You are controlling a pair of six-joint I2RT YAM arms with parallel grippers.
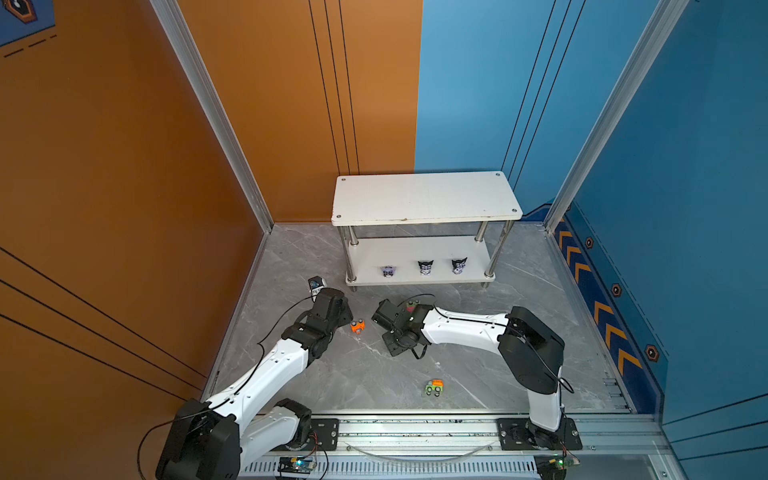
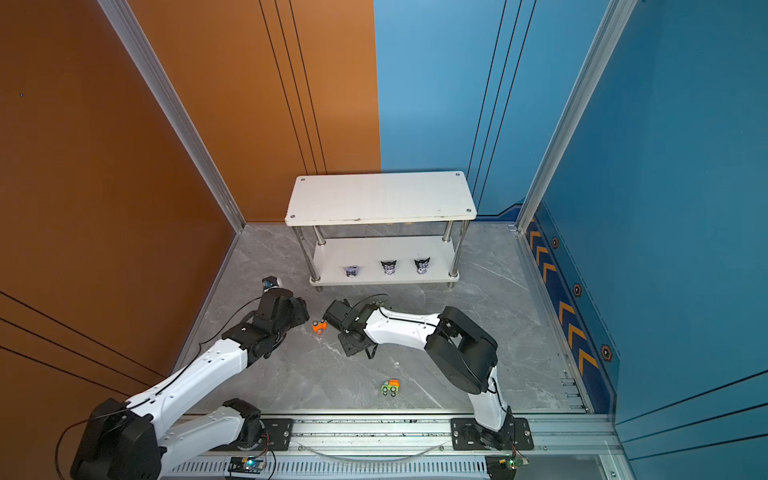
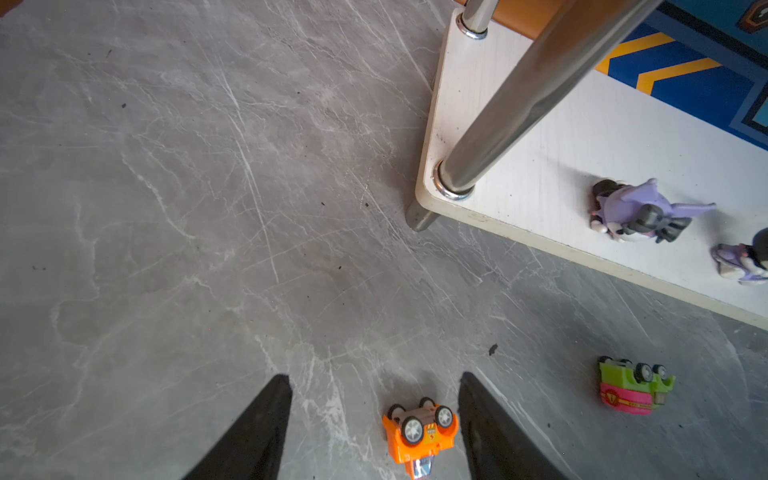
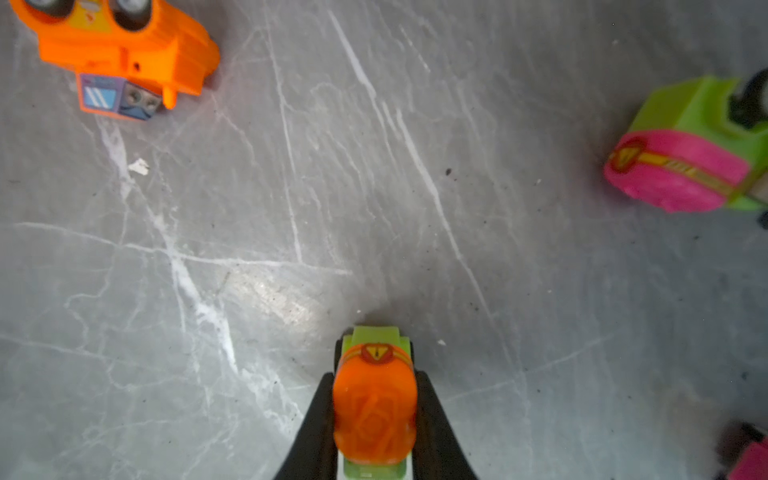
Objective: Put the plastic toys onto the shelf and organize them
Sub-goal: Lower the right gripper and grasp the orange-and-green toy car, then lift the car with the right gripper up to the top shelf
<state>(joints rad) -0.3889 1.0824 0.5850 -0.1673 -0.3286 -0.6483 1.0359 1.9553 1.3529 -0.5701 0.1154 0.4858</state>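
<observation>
**Condition.** The right fingers (image 4: 316, 428) are clamped on the sides of an orange-topped truck (image 4: 374, 415), which rests on the bench (image 1: 374, 374) in front of the shelf (image 1: 424, 199). The left fingers (image 3: 253, 432) stand apart in the air, short of an orange car (image 3: 419, 432), also in front of the shelf. The car lies tipped over with its wheels showing, much closer to one finger than to the other. Three figurines (image 1: 425, 267) are lined along the front edge of the shelf's lower board. Nothing has been placed on the top board.

**Hazards.**
1. The truck is gripped across a rounded, smooth top. A slip or twist during the lift is to be expected if the grip is shallow.
2. The off-centre car is likely to be pushed sideways or rolled when the fingers are closed, and a miss may result.
3. Both arms are positioned close together in front of the shelf. Contact between them is possible if both are raised at once.
4. The figurines may be knocked over if a toy is inserted low past the front edge. The shelf's posts may be struck likewise.
</observation>
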